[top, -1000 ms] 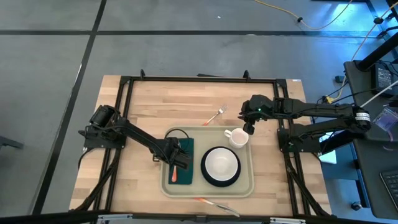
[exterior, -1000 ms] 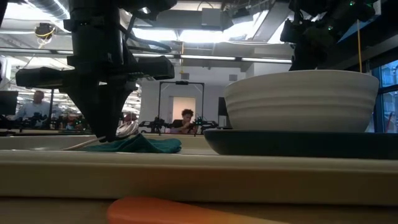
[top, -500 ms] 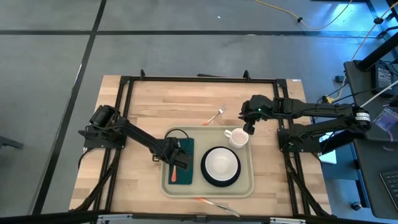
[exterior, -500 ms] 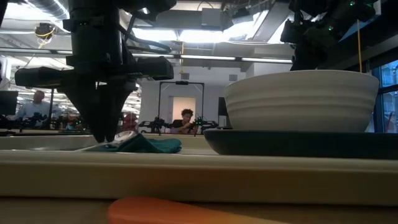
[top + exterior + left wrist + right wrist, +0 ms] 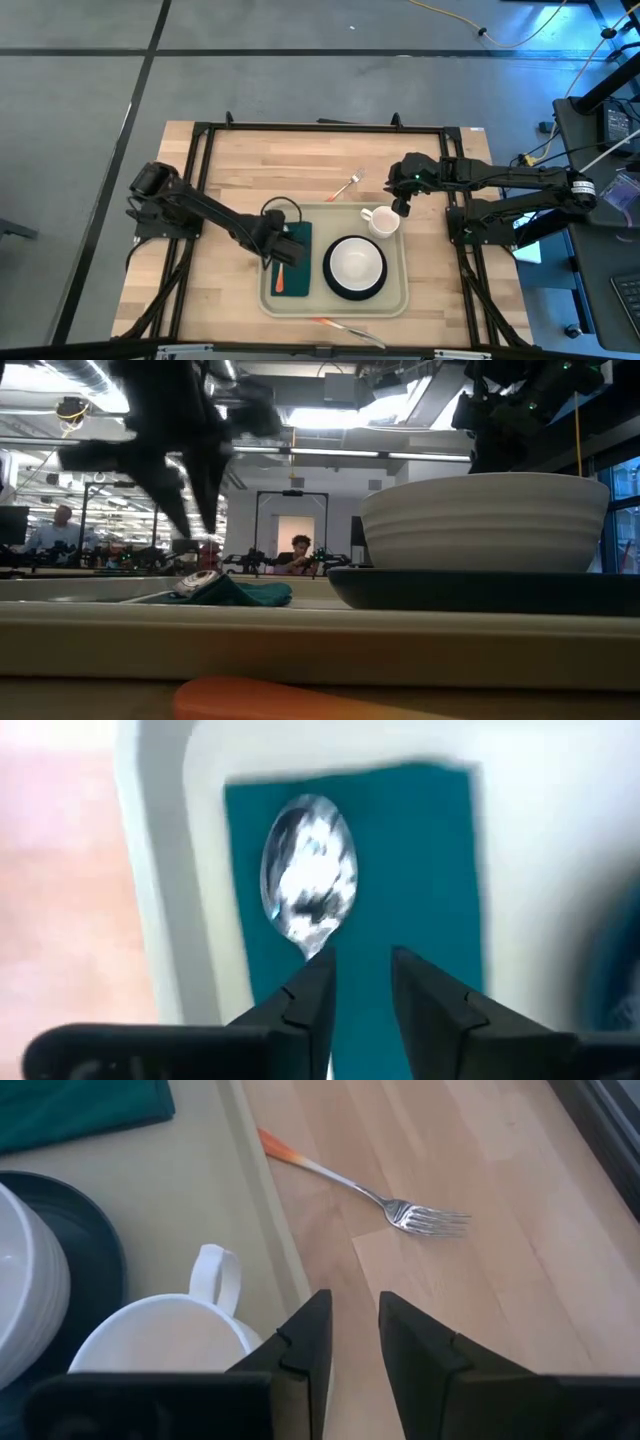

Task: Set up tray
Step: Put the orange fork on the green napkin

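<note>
left arm: reaches in from the bench's left edge, left gripper (image 5: 283, 243) over the tray's left part, above the napkin
left fingers: fingers (image 5: 305, 1002) parted a little, nothing between them; spoon bowl just beyond the tips, not gripped
napkin: dark green napkin (image 5: 292, 258) lies flat inside the tray along its left rim; looks rumpled in the low view (image 5: 240, 593)
spoon: spoon (image 5: 308, 875) with shiny bowl rests on the napkin, orange handle (image 5: 281, 281) pointing to the near edge; left fingers lifted clear of it in the low view
tray: beige tray (image 5: 396, 301) lies flat on the wooden bench (image 5: 240, 170), centre and toward the near edge; left fingers hover over its left third, right fingers stand just outside its far right corner
plate and bowl: dark plate (image 5: 334, 286) on the tray right of the napkin, white bowl (image 5: 355, 263) sitting on it
mug: white mug (image 5: 380, 221) in the tray's far right corner, just inside the rim; handle points to the left
fork: fork (image 5: 346, 185) with orange handle lies on bare bench beyond the tray's far rim, apart from it
other utensil: orange-handled utensil (image 5: 340, 326) on the bench at the tray's near rim; type unclear
right arm: comes in from the right, right gripper (image 5: 405, 207) just beside the mug, over the tray's far right rim
right fingers: fingers (image 5: 310, 1342) slightly apart, holding nothing; tray rim and mug just beyond them
background: people (image 5: 300, 550) visible in the room behind, low view
</note>
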`<state>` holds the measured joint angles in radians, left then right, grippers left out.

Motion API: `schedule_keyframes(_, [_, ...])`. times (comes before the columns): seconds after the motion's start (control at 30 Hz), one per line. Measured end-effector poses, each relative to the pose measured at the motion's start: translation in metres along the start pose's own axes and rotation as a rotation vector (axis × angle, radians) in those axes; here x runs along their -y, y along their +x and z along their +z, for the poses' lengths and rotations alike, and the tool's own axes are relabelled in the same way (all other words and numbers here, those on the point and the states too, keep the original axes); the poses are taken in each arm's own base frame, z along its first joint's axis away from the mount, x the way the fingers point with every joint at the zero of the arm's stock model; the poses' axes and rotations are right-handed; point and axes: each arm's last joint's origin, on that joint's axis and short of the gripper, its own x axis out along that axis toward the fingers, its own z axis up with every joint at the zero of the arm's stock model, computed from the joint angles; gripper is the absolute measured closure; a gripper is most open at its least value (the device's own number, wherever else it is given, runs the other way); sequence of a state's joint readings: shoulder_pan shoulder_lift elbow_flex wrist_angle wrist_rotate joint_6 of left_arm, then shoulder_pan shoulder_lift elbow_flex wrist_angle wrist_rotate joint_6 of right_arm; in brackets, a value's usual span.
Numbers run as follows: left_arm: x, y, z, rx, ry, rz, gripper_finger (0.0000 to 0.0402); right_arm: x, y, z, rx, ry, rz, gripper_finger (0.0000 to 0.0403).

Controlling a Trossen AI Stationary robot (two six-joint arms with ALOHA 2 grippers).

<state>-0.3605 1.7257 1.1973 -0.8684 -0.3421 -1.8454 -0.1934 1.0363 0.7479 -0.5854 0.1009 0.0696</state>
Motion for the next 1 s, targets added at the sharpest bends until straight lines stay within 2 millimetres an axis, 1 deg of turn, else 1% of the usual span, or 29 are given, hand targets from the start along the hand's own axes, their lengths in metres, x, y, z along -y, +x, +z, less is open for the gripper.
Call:
schedule_keyframes(0.17, [-0.002, -0.022, 0.009, 0.141, 0.154, -0.096, 0.0310, 0.000, 0.000, 0.000, -0.003, 0.000, -0.001, 0.0313])
schedule_keyframes(0.27, [-0.003, -0.029, 0.013, 0.179, 0.254, -0.110, 0.0310, 0.000, 0.000, 0.000, -0.003, -0.002, -0.001, 0.0313])
schedule_keyframes(0.37, [-0.004, -0.032, 0.022, 0.184, 0.349, -0.090, 0.0308, 0.000, 0.000, 0.000, 0.003, -0.011, -0.001, 0.0313])
schedule_keyframes(0.57, [0.000, -0.026, 0.048, 0.187, 0.546, -0.040, 0.0307, -0.001, -0.001, 0.011, 0.112, 0.047, 0.008, 0.0313])
schedule_keyframes(0.67, [0.002, -0.022, 0.064, 0.199, 0.594, -0.008, 0.0306, -0.001, -0.002, 0.017, 0.180, 0.041, 0.013, 0.0313])
schedule_keyframes(0.8, [0.004, -0.015, 0.085, 0.225, 0.625, 0.016, 0.0306, 0.000, -0.002, 0.022, 0.225, 0.061, 0.012, 0.0313])
schedule_keyframes(0.9, [0.012, -0.009, 0.108, 0.196, 0.614, -0.050, 0.0306, 0.002, -0.002, 0.022, 0.223, 0.101, 0.011, 0.0313])
schedule_keyframes(1.0, [0.025, 0.000, 0.133, 0.158, 0.644, -0.185, 0.0306, 0.004, -0.002, 0.021, 0.218, 0.123, 0.004, 0.0313])
